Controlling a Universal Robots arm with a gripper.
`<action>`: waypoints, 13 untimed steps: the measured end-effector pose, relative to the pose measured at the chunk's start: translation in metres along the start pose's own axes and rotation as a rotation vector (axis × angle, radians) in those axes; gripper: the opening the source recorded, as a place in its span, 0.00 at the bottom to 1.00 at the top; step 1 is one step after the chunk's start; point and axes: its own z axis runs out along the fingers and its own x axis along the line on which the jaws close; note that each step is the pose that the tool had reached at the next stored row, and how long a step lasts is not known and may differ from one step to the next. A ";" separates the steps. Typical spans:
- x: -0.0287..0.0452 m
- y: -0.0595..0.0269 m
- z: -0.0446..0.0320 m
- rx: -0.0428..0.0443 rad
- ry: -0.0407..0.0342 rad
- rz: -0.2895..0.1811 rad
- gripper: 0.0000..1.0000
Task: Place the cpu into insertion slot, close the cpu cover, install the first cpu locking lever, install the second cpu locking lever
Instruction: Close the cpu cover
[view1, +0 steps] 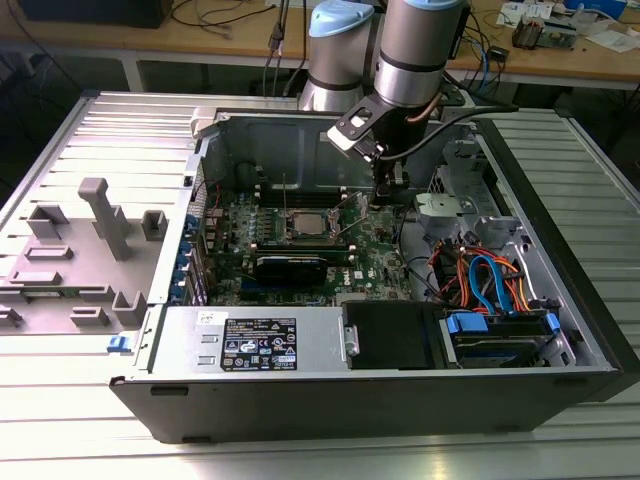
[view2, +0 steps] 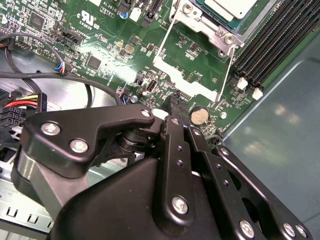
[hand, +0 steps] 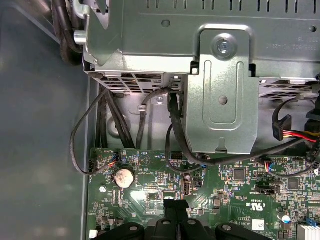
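The cpu lies flat in its socket with its silver-grey top showing; in the exterior view the cpu sits mid-motherboard. The cpu cover stands swung open from the socket's edge on the side toward the gripper, green board showing through its cut-out. Thin wire levers run along its sides. My gripper hovers just beyond the cover's free edge, fingers shut together with nothing between them. Its tips hang low over the board. In the exterior view the gripper is to the right of the socket.
A metal drive cage with black cables rises close beside the gripper. A coin battery lies near the fingertips. Memory slots flank the socket. The power supply fills the front left of the case. A grey plastic fixture stands outside the case.
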 end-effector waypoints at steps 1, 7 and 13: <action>0.0000 0.0000 0.0000 0.0000 0.0000 0.000 0.11; 0.0001 -0.0012 0.0001 -0.0001 0.0016 0.000 0.11; 0.0002 -0.0038 0.0000 -0.0001 0.0024 0.000 0.11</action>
